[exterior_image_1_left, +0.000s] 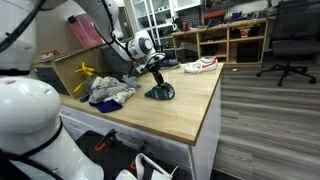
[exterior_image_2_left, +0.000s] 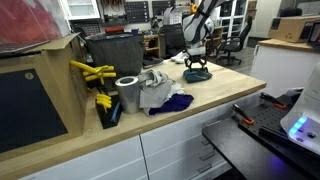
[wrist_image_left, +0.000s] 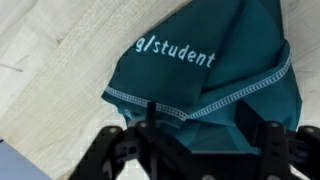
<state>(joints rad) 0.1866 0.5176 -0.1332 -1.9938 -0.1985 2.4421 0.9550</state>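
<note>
A teal cloth (wrist_image_left: 200, 70) with white stitching and the print "g/student" lies crumpled on the light wooden table (wrist_image_left: 50, 60). It shows in both exterior views (exterior_image_1_left: 161, 94) (exterior_image_2_left: 197, 75), near the table's far end. My gripper (wrist_image_left: 210, 135) is open and right over the cloth, its two black fingers spread on either side of a raised fold. The exterior views (exterior_image_1_left: 157, 79) (exterior_image_2_left: 195, 64) show it pointing down, at or just above the cloth. The fingertips do not touch the table.
A pile of grey, white and blue cloths (exterior_image_1_left: 110, 92) (exterior_image_2_left: 160, 95) lies beside the teal one. Yellow clamps (exterior_image_2_left: 92, 72), a metal cup (exterior_image_2_left: 127, 93) and a dark bin (exterior_image_2_left: 115, 50) stand nearby. A white shoe (exterior_image_1_left: 200, 66) rests at the table's far edge.
</note>
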